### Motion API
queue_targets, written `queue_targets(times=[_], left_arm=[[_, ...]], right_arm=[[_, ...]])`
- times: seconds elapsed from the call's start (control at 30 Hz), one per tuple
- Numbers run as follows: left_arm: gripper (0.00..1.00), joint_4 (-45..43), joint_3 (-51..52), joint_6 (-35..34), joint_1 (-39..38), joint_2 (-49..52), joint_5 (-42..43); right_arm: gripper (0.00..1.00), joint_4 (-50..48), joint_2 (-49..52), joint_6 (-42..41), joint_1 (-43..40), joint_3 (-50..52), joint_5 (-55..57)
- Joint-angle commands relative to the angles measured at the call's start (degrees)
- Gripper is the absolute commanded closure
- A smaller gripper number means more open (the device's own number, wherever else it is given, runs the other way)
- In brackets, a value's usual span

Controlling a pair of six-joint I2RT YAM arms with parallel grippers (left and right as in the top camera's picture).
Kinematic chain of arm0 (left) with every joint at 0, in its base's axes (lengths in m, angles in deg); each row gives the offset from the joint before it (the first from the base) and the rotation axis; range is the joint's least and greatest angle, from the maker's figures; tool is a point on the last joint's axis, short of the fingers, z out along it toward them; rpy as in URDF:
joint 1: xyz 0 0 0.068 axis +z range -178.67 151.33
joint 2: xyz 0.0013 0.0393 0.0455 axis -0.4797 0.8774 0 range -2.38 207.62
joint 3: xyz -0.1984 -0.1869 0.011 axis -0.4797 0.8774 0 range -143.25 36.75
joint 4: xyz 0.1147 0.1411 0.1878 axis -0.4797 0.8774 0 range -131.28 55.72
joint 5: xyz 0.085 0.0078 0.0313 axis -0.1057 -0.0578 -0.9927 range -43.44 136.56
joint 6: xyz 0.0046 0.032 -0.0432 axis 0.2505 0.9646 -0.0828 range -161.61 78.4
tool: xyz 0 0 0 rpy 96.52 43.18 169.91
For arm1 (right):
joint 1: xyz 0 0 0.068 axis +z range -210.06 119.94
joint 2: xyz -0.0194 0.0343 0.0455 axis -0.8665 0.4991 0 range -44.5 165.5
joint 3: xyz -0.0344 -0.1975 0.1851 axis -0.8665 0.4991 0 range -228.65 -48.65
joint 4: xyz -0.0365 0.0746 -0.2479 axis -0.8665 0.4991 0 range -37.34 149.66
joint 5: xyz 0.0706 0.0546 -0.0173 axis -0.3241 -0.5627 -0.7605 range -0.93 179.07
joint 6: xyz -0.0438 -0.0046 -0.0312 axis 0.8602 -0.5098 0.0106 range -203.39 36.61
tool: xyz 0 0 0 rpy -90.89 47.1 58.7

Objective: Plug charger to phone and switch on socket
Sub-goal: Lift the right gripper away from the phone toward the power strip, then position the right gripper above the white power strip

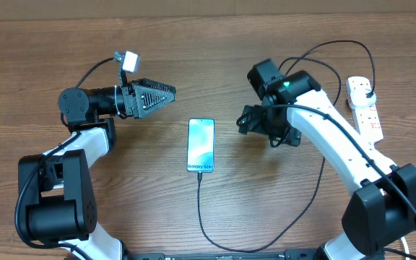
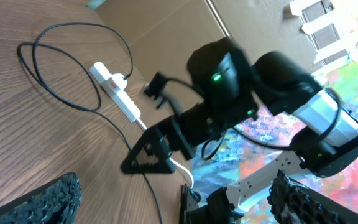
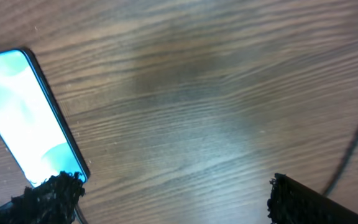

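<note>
The slim rectangular glass-fronted phone with a light blue-teal screen (image 1: 201, 143) lies flat at the centre of the wood-grain table (image 1: 193, 43). The thin black charger cable (image 1: 198, 202) meets its bottom edge and loops round toward the elongated white plastic power strip (image 1: 367, 115) at the right. The right claw (image 3: 176, 199) hovers just right of the phone, its 2 ribbed black fingers (image 3: 48, 196) spread wide and empty; the left claw (image 2: 178, 190), just up and left of the phone, is likewise wide and empty.

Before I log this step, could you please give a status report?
Left gripper and right gripper open, empty. Charger seems plugged into phone. Socket not touched, switch state unclear. No obstruction seen.
</note>
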Motion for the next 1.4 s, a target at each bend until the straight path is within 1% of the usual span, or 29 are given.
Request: queue_targets(times=[0.0,0.17,0.5,0.73,0.9,1.17,1.37], left_arm=[[0.00,-0.4,-0.2,1.4,0.0,-1.3,1.0],[0.00,-0.4,-0.2,1.4,0.0,-1.3,1.0],[0.00,-0.4,-0.2,1.4,0.0,-1.3,1.0],[0.00,-0.4,-0.2,1.4,0.0,-1.3,1.0],[0.01,-0.4,-0.2,1.4,0.0,-1.3,1.0],[0.00,-0.4,-0.2,1.4,0.0,-1.3,1.0],[0.01,-0.4,-0.2,1.4,0.0,-1.3,1.0]], right_arm=[[0.00,1.4,-1.4,0.2,-0.2,-5.2,4.9],[0.00,2.6,-1.4,0.2,-2.4,-8.6,7.2],[0.00,3.3,-1.4,0.2,-13.8,-8.5,8.1],[0.00,5.8,-1.4,0.1,-18.3,-8.1,9.8],[0.00,7.9,-1.3,-5.0,-22.3,-8.1,12.5],[0.00,7.7,-1.3,-6.3,-31.1,-6.6,12.7],[0.00,8.1,-1.3,-6.3,-34.3,-4.7,12.6]])
